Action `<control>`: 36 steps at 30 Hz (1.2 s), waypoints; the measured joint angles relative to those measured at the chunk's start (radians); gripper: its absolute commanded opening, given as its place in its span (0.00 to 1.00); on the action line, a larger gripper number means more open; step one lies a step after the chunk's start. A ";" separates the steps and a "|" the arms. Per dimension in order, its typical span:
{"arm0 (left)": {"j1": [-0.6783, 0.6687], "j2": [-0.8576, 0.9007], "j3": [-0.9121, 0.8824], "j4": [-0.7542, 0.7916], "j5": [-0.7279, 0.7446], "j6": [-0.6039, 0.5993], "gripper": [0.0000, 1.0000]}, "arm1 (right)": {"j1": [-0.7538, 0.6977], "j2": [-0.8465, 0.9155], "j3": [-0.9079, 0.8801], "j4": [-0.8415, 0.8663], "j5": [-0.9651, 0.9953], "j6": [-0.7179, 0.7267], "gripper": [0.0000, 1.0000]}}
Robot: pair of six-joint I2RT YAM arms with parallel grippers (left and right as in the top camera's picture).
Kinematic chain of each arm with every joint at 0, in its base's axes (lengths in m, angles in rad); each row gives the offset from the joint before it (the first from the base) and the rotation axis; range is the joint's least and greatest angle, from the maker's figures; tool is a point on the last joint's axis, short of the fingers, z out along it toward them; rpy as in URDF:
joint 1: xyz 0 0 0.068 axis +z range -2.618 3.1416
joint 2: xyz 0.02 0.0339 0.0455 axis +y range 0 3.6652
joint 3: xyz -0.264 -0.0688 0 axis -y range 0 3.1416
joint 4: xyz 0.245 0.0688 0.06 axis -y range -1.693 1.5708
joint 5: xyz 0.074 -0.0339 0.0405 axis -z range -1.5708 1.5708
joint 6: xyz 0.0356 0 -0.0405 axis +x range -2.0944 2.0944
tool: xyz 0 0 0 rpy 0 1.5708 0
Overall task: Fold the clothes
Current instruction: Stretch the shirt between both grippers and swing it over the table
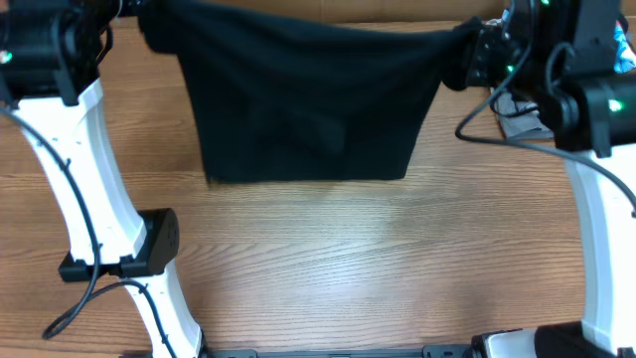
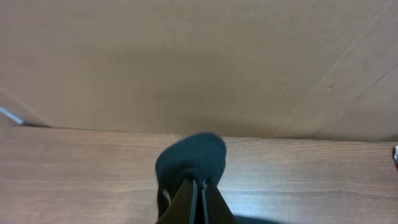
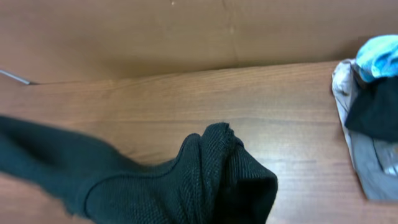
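Overhead, upper frame: left gripper (image 2: 198,188) and right gripper (image 1: 475,50) clamp black garment (image 1: 308,99) corners; the thin fabric could slip free, skewing the fold.

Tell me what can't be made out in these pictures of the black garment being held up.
Right claw fingers: right wrist view, buried in bunched black garment.
Garment's top edge: overhead, partly cut off by frame.
Side clothes pile: right wrist, cut by right edge; overhead, under the arm.

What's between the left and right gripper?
The black garment, stretched between left gripper and right gripper, each holding a corner. Clearest in the overhead view.
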 measured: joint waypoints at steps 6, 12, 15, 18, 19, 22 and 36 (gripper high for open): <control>0.000 0.020 -0.006 0.011 0.021 0.000 0.04 | 0.000 0.003 0.000 -0.007 0.002 -0.009 0.04; 0.000 0.010 -0.006 -0.113 0.029 0.000 0.04 | 0.000 -0.039 0.001 -0.151 -0.008 -0.012 0.04; 0.000 0.010 -0.006 -0.192 0.031 0.000 0.04 | 0.000 -0.058 0.001 -0.243 -0.035 -0.015 0.04; 0.000 0.009 -0.006 -0.265 0.035 0.000 0.04 | 0.000 -0.074 0.001 -0.317 -0.068 -0.015 0.04; 0.000 0.008 -0.006 -0.282 0.039 0.000 0.04 | 0.000 -0.081 0.001 -0.334 -0.079 -0.016 0.04; 0.000 0.005 -0.006 -0.287 0.071 0.001 0.04 | 0.000 -0.109 0.001 -0.349 -0.099 -0.015 0.04; 0.000 -0.092 -0.003 -0.145 0.134 0.001 0.04 | 0.000 -0.246 0.011 -0.162 -0.080 -0.028 0.04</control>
